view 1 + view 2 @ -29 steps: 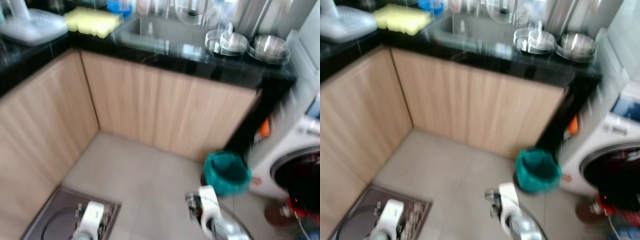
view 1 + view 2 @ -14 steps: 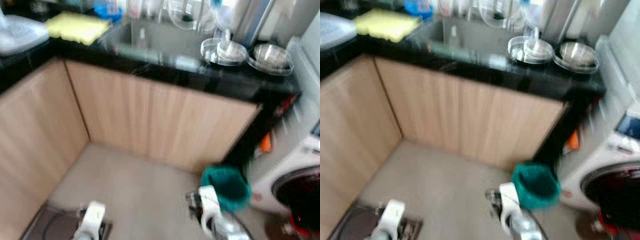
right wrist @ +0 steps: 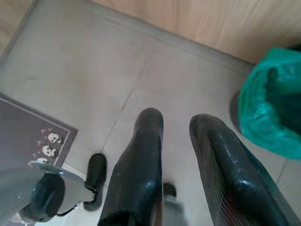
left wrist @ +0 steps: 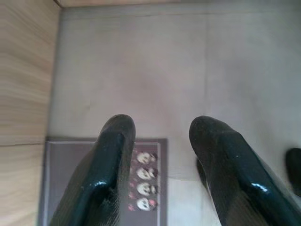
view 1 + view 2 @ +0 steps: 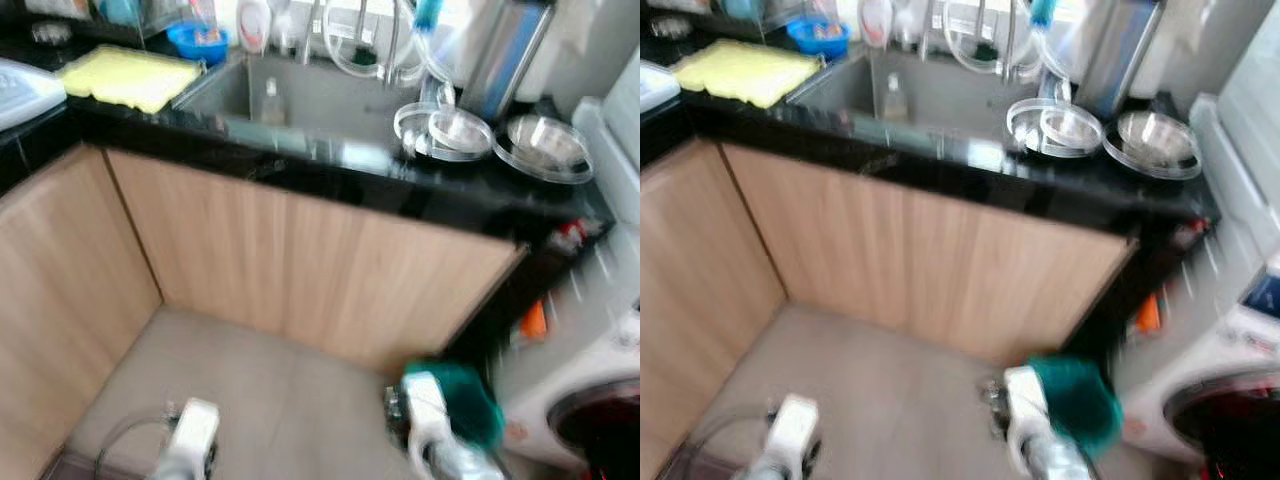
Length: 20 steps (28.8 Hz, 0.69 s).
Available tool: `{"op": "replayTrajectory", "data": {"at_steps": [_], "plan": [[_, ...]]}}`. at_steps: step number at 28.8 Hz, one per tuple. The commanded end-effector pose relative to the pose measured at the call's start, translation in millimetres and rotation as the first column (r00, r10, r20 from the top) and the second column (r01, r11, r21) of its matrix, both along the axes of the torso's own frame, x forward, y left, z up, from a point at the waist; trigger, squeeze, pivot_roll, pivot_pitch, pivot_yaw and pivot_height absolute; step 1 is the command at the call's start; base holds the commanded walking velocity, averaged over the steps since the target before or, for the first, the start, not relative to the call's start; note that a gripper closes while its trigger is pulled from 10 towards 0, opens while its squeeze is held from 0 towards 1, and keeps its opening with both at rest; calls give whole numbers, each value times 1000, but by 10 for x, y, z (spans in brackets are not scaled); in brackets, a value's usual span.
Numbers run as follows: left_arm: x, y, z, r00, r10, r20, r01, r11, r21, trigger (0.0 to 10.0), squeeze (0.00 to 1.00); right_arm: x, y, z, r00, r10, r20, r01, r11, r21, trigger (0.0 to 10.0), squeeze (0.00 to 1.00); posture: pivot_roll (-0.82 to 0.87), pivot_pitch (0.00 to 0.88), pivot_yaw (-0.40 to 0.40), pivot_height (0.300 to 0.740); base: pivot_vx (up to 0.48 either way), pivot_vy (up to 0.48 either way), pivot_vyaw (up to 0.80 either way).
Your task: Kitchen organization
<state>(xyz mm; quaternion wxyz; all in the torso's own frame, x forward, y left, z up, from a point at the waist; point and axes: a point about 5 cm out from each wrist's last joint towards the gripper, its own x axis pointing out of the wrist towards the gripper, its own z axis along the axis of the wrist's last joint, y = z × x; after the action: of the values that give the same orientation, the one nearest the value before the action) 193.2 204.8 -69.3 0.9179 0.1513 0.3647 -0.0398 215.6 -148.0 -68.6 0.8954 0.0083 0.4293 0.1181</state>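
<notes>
Head view, blurred: steel plates point(image 5: 445, 130) and steel bowls point(image 5: 546, 145) sit at the counter's right end point(image 5: 470, 195), beside the sink point(image 5: 300, 95). I judge them sturdy and slick; take them by the rim.

Left wrist: left gripper point(image 4: 162, 136) hangs over the floor mat point(image 4: 80, 179), fingers parted, empty.

Right wrist: right gripper point(image 3: 176, 129) also spread, empty, near the green bin point(image 3: 273, 108).

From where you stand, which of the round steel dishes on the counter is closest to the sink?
The left steel dish, with a bowl in it, sits right beside the sink. The other dish lies farther right, toward the washing machine.
</notes>
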Motion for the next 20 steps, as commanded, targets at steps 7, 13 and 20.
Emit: {"op": "replayTrajectory", "data": {"at_steps": [7,13,20], "plan": [[-6,-81,-16,1000,-15,-2,15,1000,-16,10000,0,-25,-132,-9,1000,-16,-8,15,999,-29,10000,0,0,17,-56,732,357,0,0],[-12,-107,-23,1000,-24,-5,24,1000,-17,10000,0,-38,-136,-16,1000,-17,-11,17,1000,-26,10000,0,4,11,-57,732,356,0,0],[-23,-116,-32,1000,-29,-11,29,999,-16,10000,0,-44,-136,-19,1000,-16,-11,16,1000,-22,10000,0,3,5,-58,732,359,0,0]]}}
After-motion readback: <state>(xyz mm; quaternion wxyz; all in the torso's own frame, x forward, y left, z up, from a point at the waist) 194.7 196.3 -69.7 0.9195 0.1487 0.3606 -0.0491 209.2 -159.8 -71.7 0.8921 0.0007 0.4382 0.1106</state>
